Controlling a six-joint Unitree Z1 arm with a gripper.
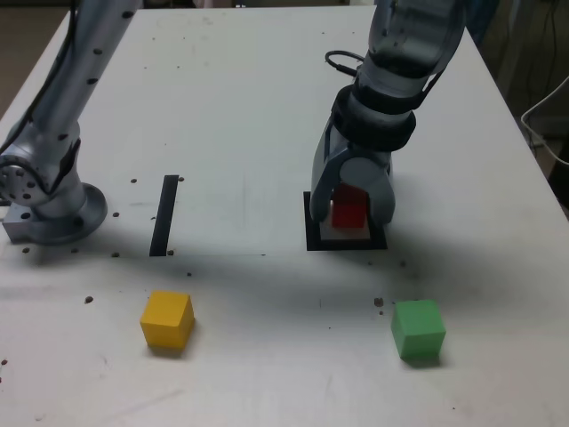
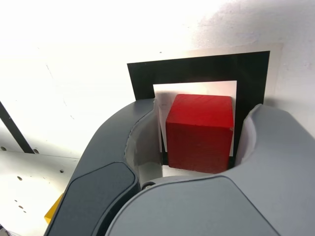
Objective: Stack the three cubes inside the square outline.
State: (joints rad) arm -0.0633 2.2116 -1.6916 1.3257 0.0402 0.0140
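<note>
My gripper (image 2: 197, 142) stands spread around the red cube (image 2: 199, 132), gaps both sides; I should lift straight up, leaving it centred in the outline (image 2: 197, 69); yellow (image 1: 167, 318) waits at seven o'clock.

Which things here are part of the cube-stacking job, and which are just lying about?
Job: red cube in the square outline, between the tool; yellow cube; green cube.
Lying about: black strip; second arm's base.

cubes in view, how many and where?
3. Red cube inside the square outline, between the jaws. Yellow cube near the front at the exterior view's left, green cube at its right. None stacked; nothing looks hidden.
</note>
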